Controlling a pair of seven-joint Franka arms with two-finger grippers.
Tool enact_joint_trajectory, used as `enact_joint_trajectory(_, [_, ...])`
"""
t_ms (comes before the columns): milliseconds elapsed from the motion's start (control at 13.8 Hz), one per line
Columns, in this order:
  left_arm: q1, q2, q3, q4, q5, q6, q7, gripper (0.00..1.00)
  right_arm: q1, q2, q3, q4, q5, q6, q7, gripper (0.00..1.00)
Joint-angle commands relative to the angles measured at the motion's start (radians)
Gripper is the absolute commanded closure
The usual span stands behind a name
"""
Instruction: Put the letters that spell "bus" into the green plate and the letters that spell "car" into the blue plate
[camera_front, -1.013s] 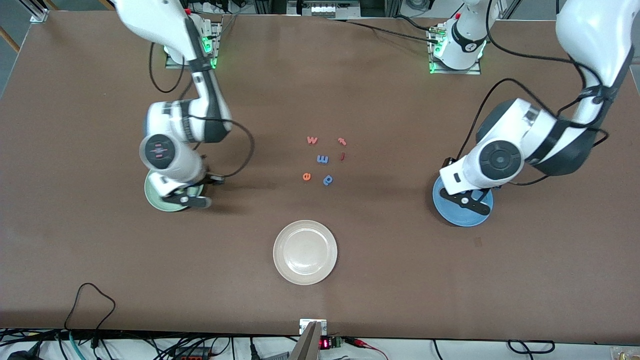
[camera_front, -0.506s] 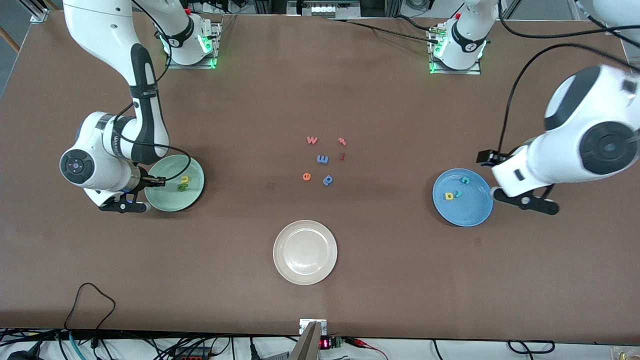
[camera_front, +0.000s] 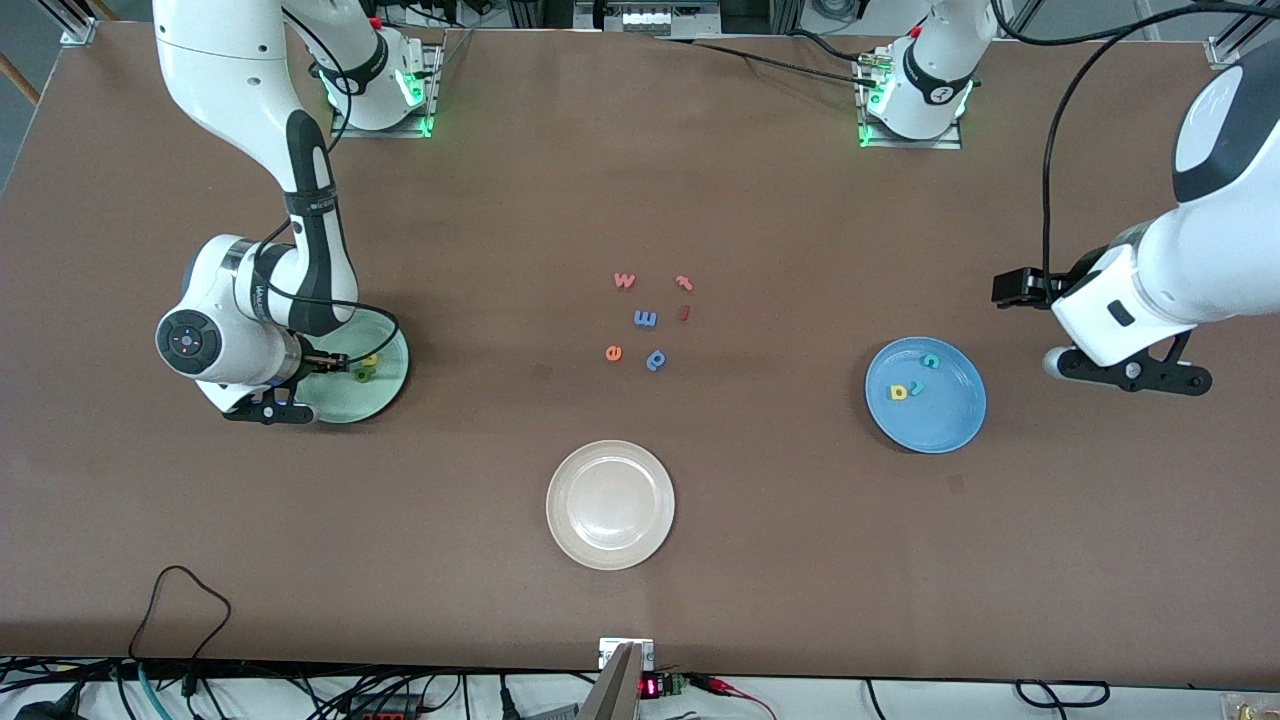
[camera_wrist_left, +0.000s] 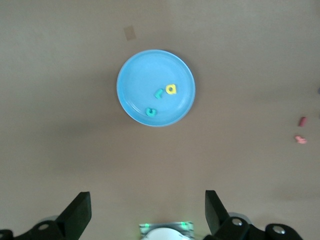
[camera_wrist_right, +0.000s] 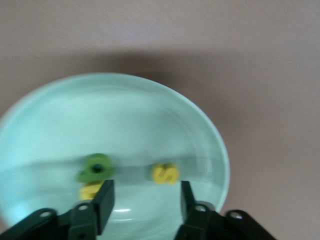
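Plates: letters sorted | left end effector (camera_wrist_left: 147, 212) apart | right end effector (camera_wrist_right: 145, 200) apart, empty

1. You have one plate (camera_front: 385, 385) at the right arm's end of the counter (camera_front: 640, 600), with three small letters (camera_wrist_right: 165, 173) in it.
2. You have another plate (camera_front: 930, 420) at the left arm's end, with three letters (camera_wrist_left: 161, 100) in it.
3. Between the two plates, six loose letters (camera_front: 646, 318) lie on the counter.
4. A third plate (camera_front: 610, 505) sits nearer to the front camera than the loose letters.
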Motion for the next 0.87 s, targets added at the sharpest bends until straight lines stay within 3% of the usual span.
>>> enact_joint_trajectory(0, [-0.171, -0.15, 0.323, -0.136, -0.167, 0.092, 0.016, 0.0, 0.004, -0.133, -0.029, 0.089, 0.028, -0.153, 0.014, 0.0])
enact_joint_trajectory(289, [-0.271, -0.397, 0.449, -0.473, -0.168, 0.388, 0.016, 0.0, 0.008, -0.162, -0.104, 0.368, 0.019, -0.463, 0.074, 0.0])
enact_joint_trajectory(362, [-0.282, -0.426, 0.475, -0.518, -0.166, 0.456, 0.03, 0.0, 0.013, -0.164, -0.122, 0.425, 0.019, -0.523, 0.074, 0.0])
enact_joint_trajectory(579, [-0.271, -0.463, 0.478, -0.574, -0.162, 0.453, 0.172, 0.0, 0.007, -0.164, -0.176, 0.564, 0.022, -0.666, 0.066, 0.0])
enact_joint_trajectory(723, [-0.259, -0.454, 0.478, -0.557, -0.163, 0.406, 0.185, 0.0, -0.06, -0.211, -0.14, 0.591, 0.019, -0.688, 0.063, 0.0])
enact_joint_trajectory(796, [-0.256, -0.455, 0.478, -0.557, -0.163, 0.397, 0.172, 0.0, -0.134, -0.24, -0.035, 0.609, -0.02, -0.692, 0.064, 0.0])
